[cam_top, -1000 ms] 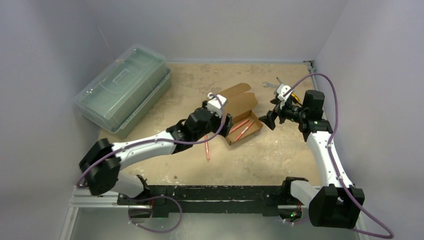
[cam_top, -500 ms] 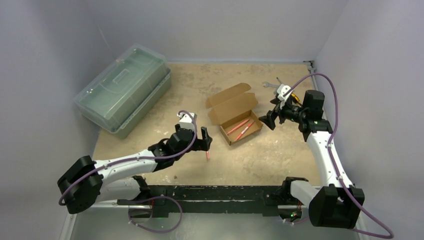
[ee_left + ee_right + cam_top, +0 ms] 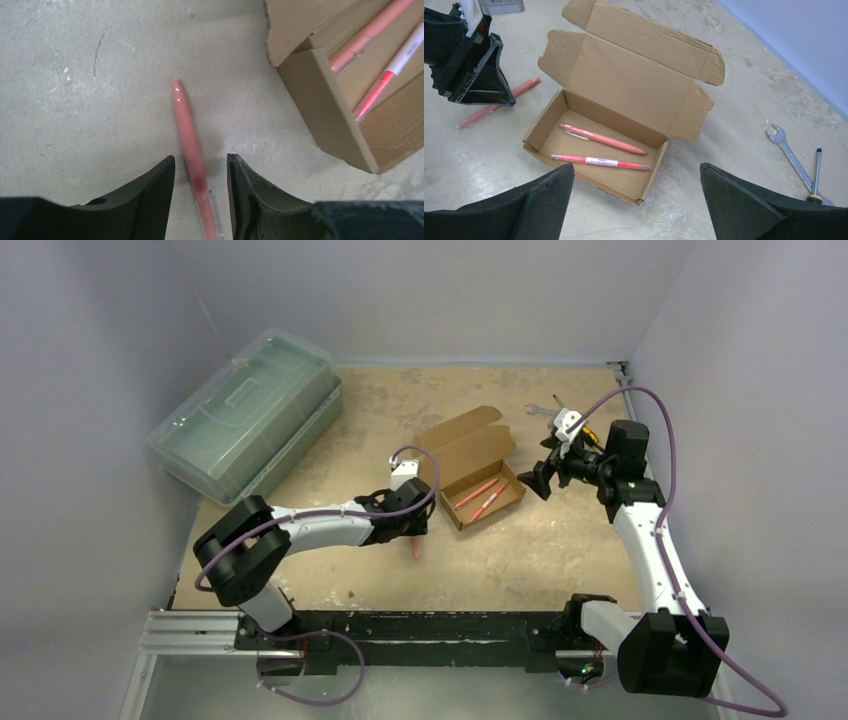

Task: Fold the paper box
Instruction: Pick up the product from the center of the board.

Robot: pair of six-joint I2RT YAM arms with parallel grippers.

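The paper box (image 3: 470,462) is a brown cardboard carton in mid-table, its lid open and laid back. It also shows in the right wrist view (image 3: 624,85) and the left wrist view (image 3: 330,100). Two pink pens (image 3: 601,138) lie inside it. A third pink pen (image 3: 186,127) lies on the table left of the box. My left gripper (image 3: 200,167) is open and low over the table, its jaws either side of this pen with gaps on both sides. My right gripper (image 3: 636,172) is wide open and empty, held above the box's right side.
A large translucent green plastic case (image 3: 245,415) stands at the back left. A wrench (image 3: 788,154) and a screwdriver (image 3: 817,172) lie on the table behind and to the right of the box. Walls close in the table on three sides.
My left arm left the box's left edge, pulled back toward the near side, then swung forward and down over the loose pen. The right arm and the box have not moved.
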